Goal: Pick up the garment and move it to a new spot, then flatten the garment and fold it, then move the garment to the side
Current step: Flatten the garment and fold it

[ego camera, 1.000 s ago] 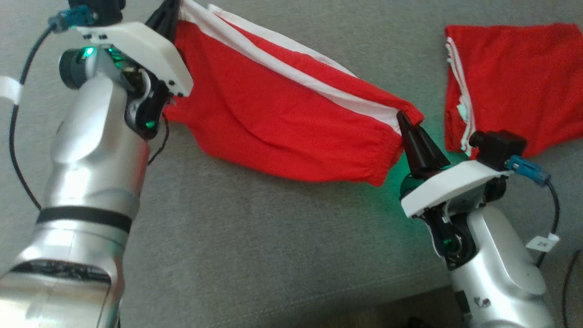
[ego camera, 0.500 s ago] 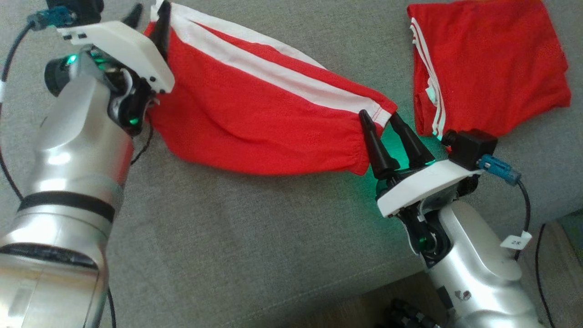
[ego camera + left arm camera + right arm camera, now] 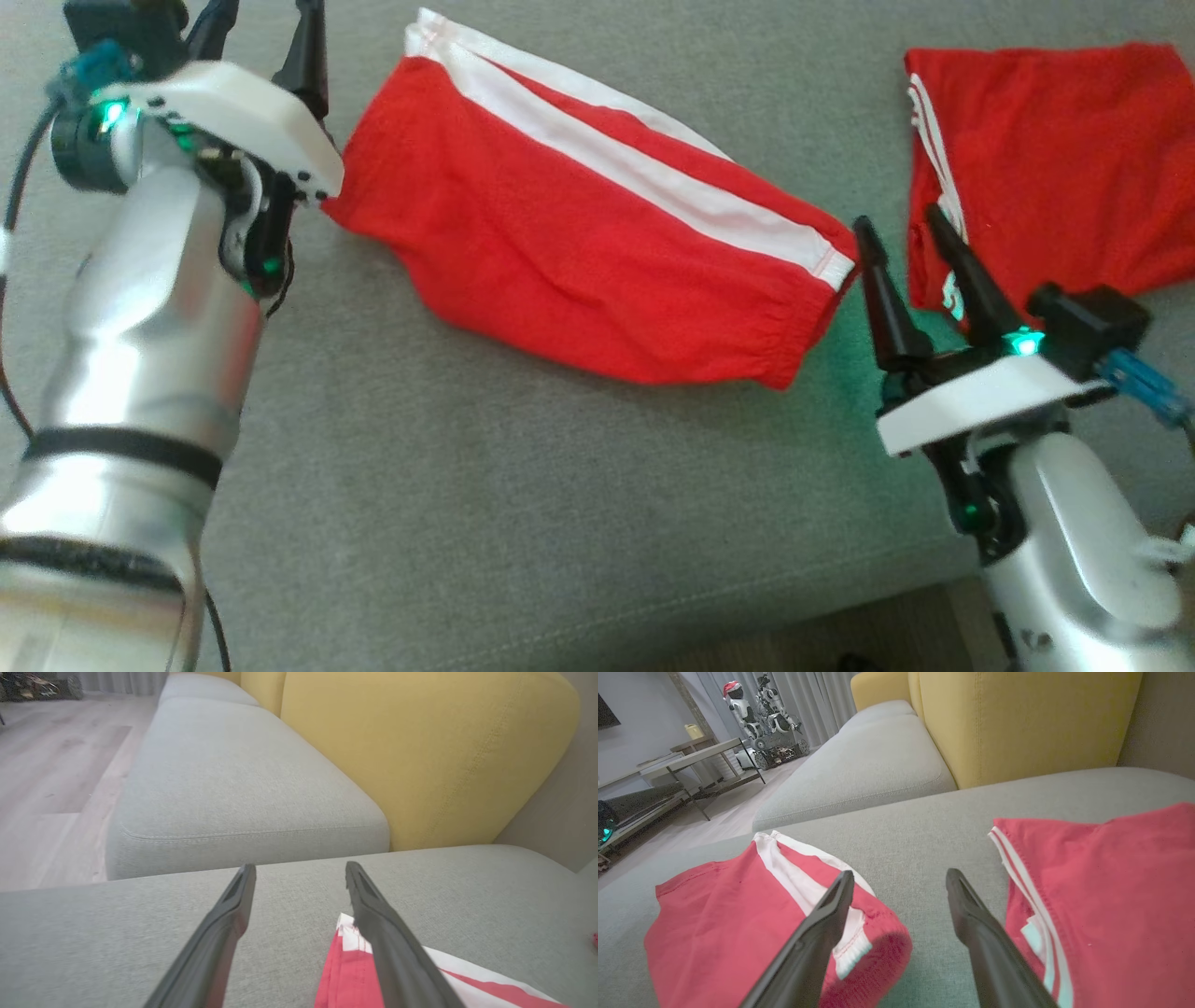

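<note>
On grey sofa [image 3: 467, 485], flat red garment [image 3: 579, 261], white stripes, left tool [image 3: 266, 14] and right tool [image 3: 896, 221] wide, empty

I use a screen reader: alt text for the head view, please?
Red shorts with white side stripes lie on a grey sofa cushion, the open left tool and right tool off their ends. Another red garment lies upper right.

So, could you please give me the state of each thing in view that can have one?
striped red shorts, lying flat on the sofa seat, held by nothing.
second red garment, folded, lying at the right, untouched.
left fingers, open, at the shorts' left end, gripping nothing.
right fingers, open, between the two garments, gripping nothing.
</note>
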Available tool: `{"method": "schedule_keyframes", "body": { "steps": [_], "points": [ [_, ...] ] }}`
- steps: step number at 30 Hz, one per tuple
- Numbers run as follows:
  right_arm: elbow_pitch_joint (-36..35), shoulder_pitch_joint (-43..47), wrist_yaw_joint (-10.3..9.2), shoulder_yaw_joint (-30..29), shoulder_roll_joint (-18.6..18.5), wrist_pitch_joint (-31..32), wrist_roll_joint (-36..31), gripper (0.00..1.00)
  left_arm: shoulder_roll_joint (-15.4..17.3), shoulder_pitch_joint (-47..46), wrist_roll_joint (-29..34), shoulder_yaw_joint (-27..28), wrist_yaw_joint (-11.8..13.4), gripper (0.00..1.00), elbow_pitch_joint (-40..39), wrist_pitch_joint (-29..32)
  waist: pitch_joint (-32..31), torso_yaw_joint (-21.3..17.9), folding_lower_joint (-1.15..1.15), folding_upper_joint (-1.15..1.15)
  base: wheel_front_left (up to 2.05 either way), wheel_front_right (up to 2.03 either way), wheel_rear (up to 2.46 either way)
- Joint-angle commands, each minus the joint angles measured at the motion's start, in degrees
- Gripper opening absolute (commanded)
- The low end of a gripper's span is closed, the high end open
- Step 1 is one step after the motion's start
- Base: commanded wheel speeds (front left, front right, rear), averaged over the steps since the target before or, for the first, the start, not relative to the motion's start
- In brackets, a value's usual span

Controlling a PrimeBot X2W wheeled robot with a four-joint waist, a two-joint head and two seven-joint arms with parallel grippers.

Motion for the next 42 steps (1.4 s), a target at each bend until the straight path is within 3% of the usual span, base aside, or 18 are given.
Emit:
{"method": "schedule_keyframes", "body": {
  "steps": [1,7,8,13,25,31,42],
  "points": [
    [-2.29,0.17,-0.04,0.44,-0.27,-0.02,-0.54,1.0,2.5,-0.6,0.59,1.84,0.44,1.0,-2.13,-0.65,-0.76,0.8,0.0,0.0,0.0,0.0,0.0],
    [-9.83,4.08,-0.04,-5.18,1.17,0.75,-7.1,1.0,4.22,11.08,5.45,4.98,6.82,1.0,-18.4,-0.69,-3.42,2.65,0.0,0.0,0.0,0.0,0.0],
    [-11.53,5.44,-0.04,-6.29,1.65,1.35,-8.74,1.0,4.59,15.47,6.97,5.75,8.97,1.0,-23.64,-0.7,-4.5,3.17,0.0,0.0,0.0,0.0,0.0],
    [-14.28,8.66,-0.04,-7.62,2.73,3.02,-10.73,1.0,4.97,26.58,9.15,7.36,13.55,1.0,-35.36,-0.7,-7.15,4.09,0.0,0.0,0.0,0.0,0.0],
    [-15.73,13.81,-0.04,-7.76,3.78,5.22,-12.38,1.0,6.31,47.57,9.97,8.17,21.91,1.0,-50.58,0.35,-11.86,5.1,0.0,0.0,0.0,0.0,0.0],
    [-15.79,15.2,-0.04,-8.06,3.93,5.89,-12.83,1.0,7.63,53.06,10.83,7.69,24.07,1.0,-55.45,1.88,-13.14,6.06,0.0,0.0,0.0,0.0,0.0],
    [-15.91,15.55,-0.04,-8.32,3.89,6.39,-13.6,1.0,8.16,54.91,10.99,6.67,24.81,1.0,-58.01,3.55,-13.37,6.86,0.0,0.0,0.0,0.0,0.0]
  ]
}}
